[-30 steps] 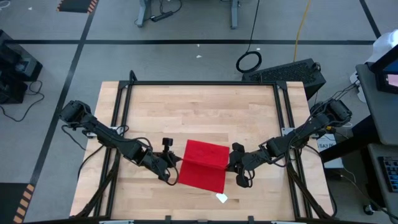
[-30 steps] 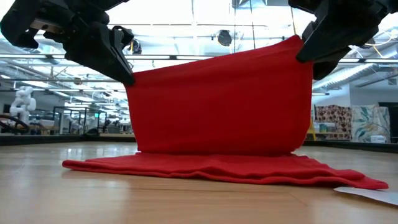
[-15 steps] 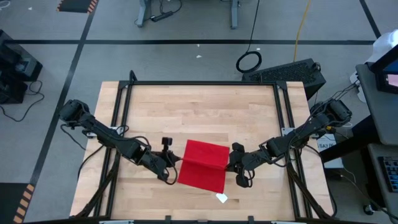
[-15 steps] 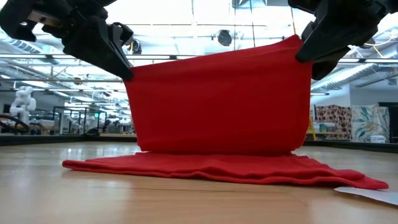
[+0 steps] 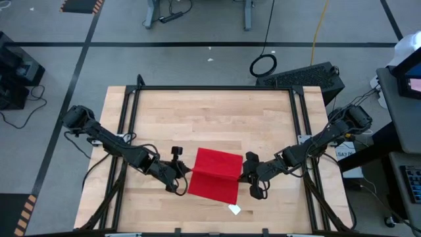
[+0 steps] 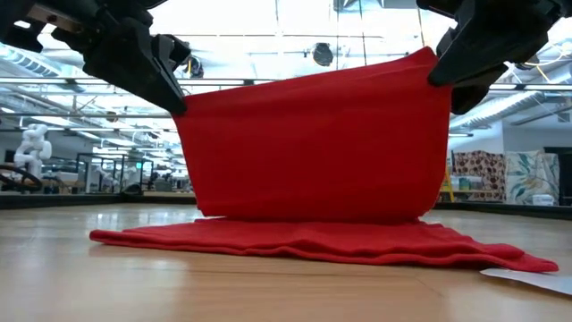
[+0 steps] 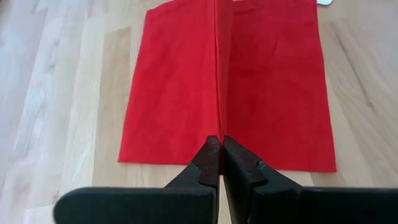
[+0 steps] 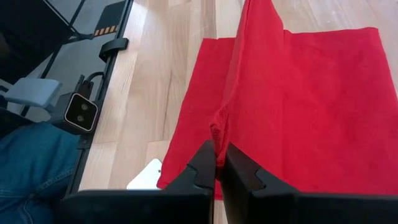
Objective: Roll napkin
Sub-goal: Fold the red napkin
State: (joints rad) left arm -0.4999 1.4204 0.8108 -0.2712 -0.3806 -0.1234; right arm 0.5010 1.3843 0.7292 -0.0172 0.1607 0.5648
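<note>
Red napkin (image 5: 214, 174) near the front middle of the wooden table (image 5: 210, 118), half lifted: upper edge raised taut between both arms, lower part spread flat on the wood. Left gripper (image 6: 179, 103) clamped tight on one top corner (fingers pressed together over the hem in the wrist view). Right gripper (image 6: 435, 67) pinched closed on the other top corner. Small white tag (image 5: 235, 210) lying on the table just beside the cloth's near corner.

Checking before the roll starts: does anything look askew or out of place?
Slightly: the thin red fabric napkin hangs between the shut left gripper and right gripper with its top edge sloping, lower on the left. Nothing looks damaged.
</note>
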